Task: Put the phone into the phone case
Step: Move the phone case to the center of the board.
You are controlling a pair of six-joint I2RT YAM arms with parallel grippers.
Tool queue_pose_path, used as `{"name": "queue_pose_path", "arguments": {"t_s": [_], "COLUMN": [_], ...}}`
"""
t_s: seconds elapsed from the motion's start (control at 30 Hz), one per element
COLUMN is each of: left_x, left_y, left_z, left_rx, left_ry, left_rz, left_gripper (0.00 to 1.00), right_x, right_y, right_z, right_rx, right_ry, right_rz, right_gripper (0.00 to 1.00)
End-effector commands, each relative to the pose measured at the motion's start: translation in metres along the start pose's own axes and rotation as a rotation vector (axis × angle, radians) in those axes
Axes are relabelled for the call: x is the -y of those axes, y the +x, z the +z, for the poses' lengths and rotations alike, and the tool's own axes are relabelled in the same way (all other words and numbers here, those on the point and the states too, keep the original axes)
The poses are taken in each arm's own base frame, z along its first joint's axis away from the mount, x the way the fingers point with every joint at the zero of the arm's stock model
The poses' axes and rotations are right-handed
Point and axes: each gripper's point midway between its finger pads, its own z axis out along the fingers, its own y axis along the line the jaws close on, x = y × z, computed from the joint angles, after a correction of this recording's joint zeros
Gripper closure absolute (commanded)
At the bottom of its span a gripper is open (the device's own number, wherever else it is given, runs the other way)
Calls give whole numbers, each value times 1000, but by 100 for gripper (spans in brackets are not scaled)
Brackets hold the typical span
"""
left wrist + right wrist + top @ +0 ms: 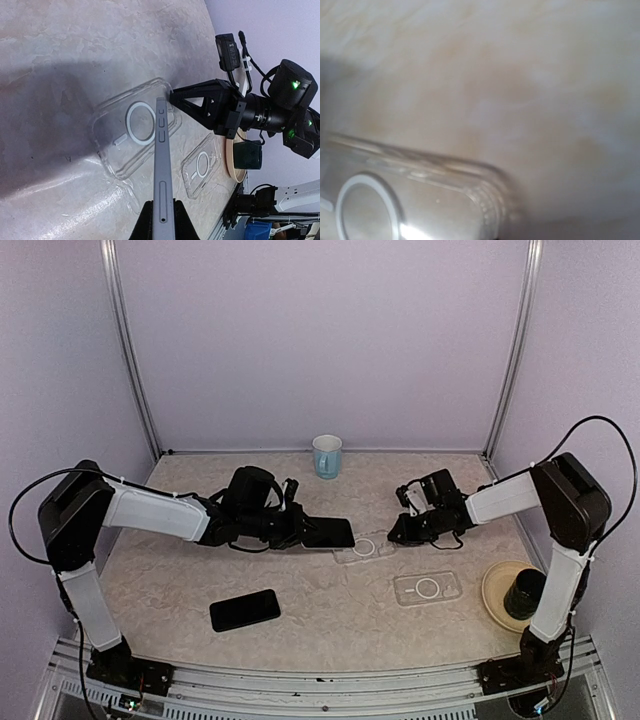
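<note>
My left gripper (300, 531) is shut on a phone (328, 533) and holds it flat, just above the left end of a clear case (365, 547). In the left wrist view the phone's grey edge (161, 165) runs up from the gripper (162, 220) over the case (131, 131). My right gripper (397, 535) is low at the case's right end. Its black fingers (200, 102) look closed together, their tip at the case's edge. The right wrist view shows only a case corner (425, 200), close up and blurred.
A second clear case (427, 588) lies front right, and also shows in the left wrist view (202, 165). A second black phone (245, 609) lies front left. A blue-white cup (327, 455) stands at the back. A tan plate (497, 602) holding a dark round object is at the right.
</note>
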Motion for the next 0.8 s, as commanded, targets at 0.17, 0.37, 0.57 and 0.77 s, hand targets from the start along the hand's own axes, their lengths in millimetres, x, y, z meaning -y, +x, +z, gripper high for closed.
{"name": "queue_pose_path", "arguments": {"t_s": [0.17, 0.37, 0.57, 0.77], "left_x": [20, 23, 31, 43], "left_y": [-11, -7, -3, 5], "left_z": [-6, -10, -7, 2], "left_rx": [41, 45, 32, -19], "left_ry": [96, 101, 124, 164], "left_rz": [-21, -52, -54, -47], "left_gripper": [100, 100, 100, 100], "right_x": [-44, -57, -58, -51], "right_y": [28, 20, 5, 3], "right_z": [5, -16, -38, -43], "right_rx": [-38, -5, 30, 29], "right_ry": [-54, -92, -148, -228], "right_rz": [35, 56, 59, 62], "right_gripper": [83, 66, 52, 49]}}
